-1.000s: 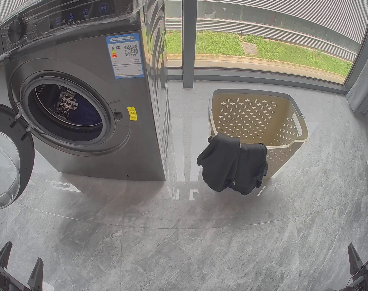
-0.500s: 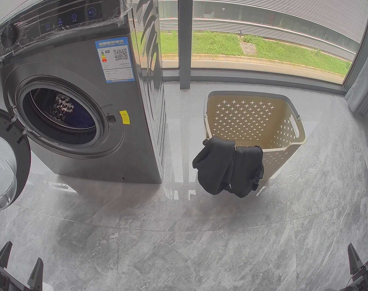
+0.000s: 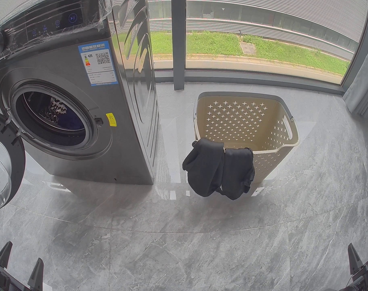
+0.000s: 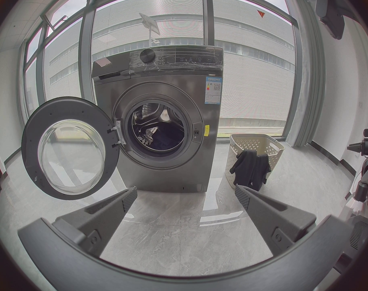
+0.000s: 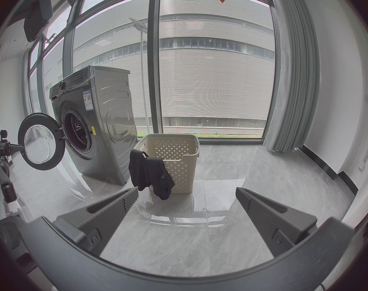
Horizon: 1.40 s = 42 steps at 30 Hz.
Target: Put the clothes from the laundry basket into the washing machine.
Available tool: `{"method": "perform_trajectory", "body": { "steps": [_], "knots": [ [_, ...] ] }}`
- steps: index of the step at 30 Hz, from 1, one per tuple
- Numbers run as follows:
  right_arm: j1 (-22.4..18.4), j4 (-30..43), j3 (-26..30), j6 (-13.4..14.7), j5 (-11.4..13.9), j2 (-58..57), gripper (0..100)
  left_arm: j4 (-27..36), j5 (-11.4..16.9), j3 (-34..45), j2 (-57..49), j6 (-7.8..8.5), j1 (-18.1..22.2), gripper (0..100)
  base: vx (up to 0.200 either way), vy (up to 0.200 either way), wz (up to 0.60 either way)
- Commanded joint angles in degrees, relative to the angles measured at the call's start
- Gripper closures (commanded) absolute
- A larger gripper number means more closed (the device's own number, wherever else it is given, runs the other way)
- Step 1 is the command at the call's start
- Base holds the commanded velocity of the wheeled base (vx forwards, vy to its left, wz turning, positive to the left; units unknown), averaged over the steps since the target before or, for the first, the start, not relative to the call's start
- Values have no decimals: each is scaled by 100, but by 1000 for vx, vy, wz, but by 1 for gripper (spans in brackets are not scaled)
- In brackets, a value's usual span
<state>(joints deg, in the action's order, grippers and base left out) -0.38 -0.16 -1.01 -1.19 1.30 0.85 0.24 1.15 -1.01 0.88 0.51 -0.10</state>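
Observation:
A grey washing machine (image 3: 123, 114) stands at the left, its round door (image 3: 4, 162) swung open; some clothing lies inside the drum (image 3: 54, 112). To its right a beige laundry basket (image 3: 281, 114) sits on the floor. Dark clothes (image 3: 218, 172) hang over the basket's near rim. My left gripper (image 3: 20, 259) is low at the near left, open and holding nothing. At the near right, my right gripper (image 3: 364, 245) is also open and holds nothing. In the left wrist view the machine (image 4: 163, 114), basket (image 4: 273, 146) and clothes (image 4: 250, 168) lie well beyond the open gripper (image 4: 186, 195).
A glossy grey tiled floor (image 3: 192, 247) spreads between me and the basket. Large windows with a dark pillar (image 3: 178, 33) close the back. A curtain (image 3: 364, 89) hangs at the far right.
The whole head view has shifted left, so the camera has turned or moved right. The grippers keep their place in the picture, and the clothes hang as before.

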Motion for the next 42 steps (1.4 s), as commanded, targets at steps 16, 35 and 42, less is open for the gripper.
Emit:
{"method": "perform_trajectory", "body": {
  "steps": [16, 35, 42],
  "knots": [
    [3, -2, 92, 5, 1, -85, 0, 2, 0, 84, -88, -7, 1, 0, 100, 0, 0],
    [3, -2, 92, 5, -34, -85, 0, 2, 0, 84, -88, -7, 1, 0, 0, -63, 0],
    [3, -2, 92, 5, -34, -85, 0, 2, 0, 84, -88, -7, 1, 0, 0, -114, 0]
  ]
}}
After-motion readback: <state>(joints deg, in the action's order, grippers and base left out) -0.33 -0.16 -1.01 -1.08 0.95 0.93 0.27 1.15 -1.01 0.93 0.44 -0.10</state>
